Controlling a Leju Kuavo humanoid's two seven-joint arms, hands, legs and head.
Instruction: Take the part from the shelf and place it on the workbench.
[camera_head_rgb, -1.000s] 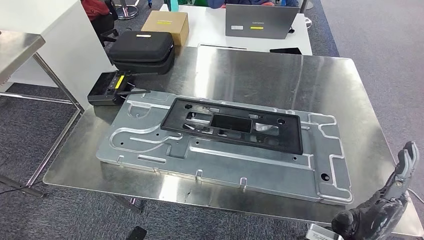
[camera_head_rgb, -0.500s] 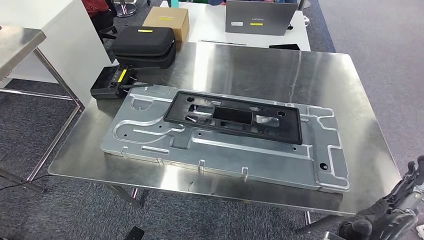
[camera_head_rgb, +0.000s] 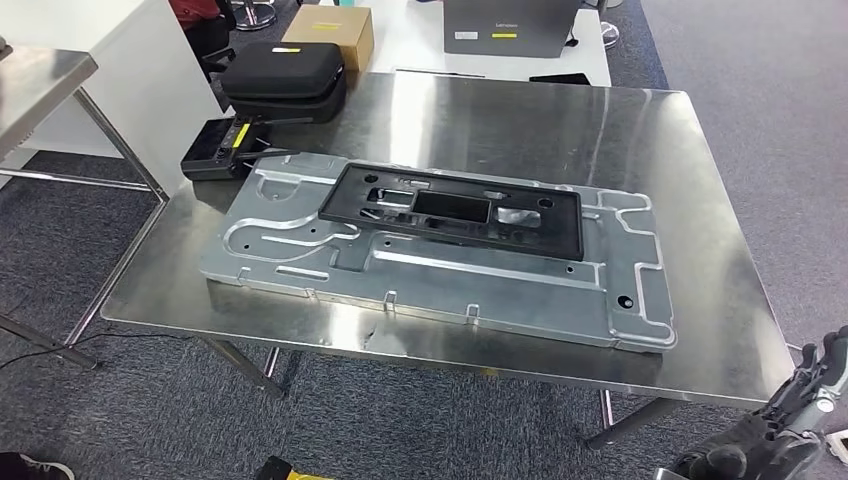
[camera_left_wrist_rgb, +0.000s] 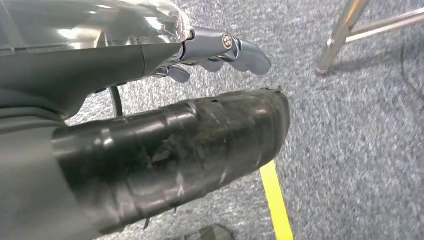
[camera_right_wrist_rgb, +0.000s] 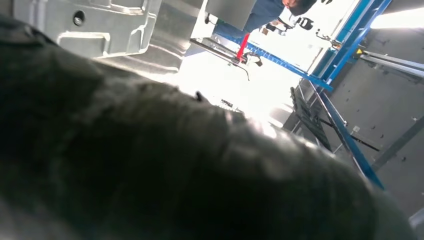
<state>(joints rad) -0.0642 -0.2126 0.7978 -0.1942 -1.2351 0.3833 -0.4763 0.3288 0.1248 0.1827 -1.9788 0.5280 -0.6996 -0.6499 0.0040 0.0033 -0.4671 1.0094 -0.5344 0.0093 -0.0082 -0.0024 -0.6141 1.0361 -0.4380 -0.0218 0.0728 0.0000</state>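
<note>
Head view catches the right hand (camera_head_rgb: 778, 432) low at the near right corner of the workbench (camera_head_rgb: 690, 160), off the tabletop and beyond its edge. Its dark fingers (camera_head_rgb: 826, 362) point up and slightly apart, with nothing between them; the palm and thumb sit lower, toward the floor. It touches neither the table nor the part.

The part, a black rectangular frame (camera_head_rgb: 452, 210) with cut-outs, lies flat on a large stamped metal plate (camera_head_rgb: 300, 250) that rests on the workbench. The frame sits toward the far half of the plate, its long side running along the plate's length. Behind the plate, at the far left corner of the bench, are a black zip case (camera_head_rgb: 283, 78) and a small black device with a yellow label (camera_head_rgb: 212, 160). A cardboard box (camera_head_rgb: 328, 27) and a grey laptop (camera_head_rgb: 505, 27) stand on a white table beyond.

Left wrist view shows the left hand (camera_left_wrist_rgb: 165, 100) hanging over grey carpet: a thick thumb wrapped in black tape (camera_left_wrist_rgb: 175, 155) stretches forward, and the silver-grey fingers (camera_left_wrist_rgb: 245, 49) above it are extended and loosely bent, holding nothing and touching nothing. A yellow floor line (camera_left_wrist_rgb: 276, 200) and a metal table leg (camera_left_wrist_rgb: 340, 35) lie past it.

Right wrist view is mostly blurred dark hand surface (camera_right_wrist_rgb: 150, 165), too close to read the fingers. Past it appears a corner of the metal plate (camera_right_wrist_rgb: 100, 25) from above table level, and blue shelf rails (camera_right_wrist_rgb: 345, 45) in bright light, neither of which the head view offers from this angle.
</note>
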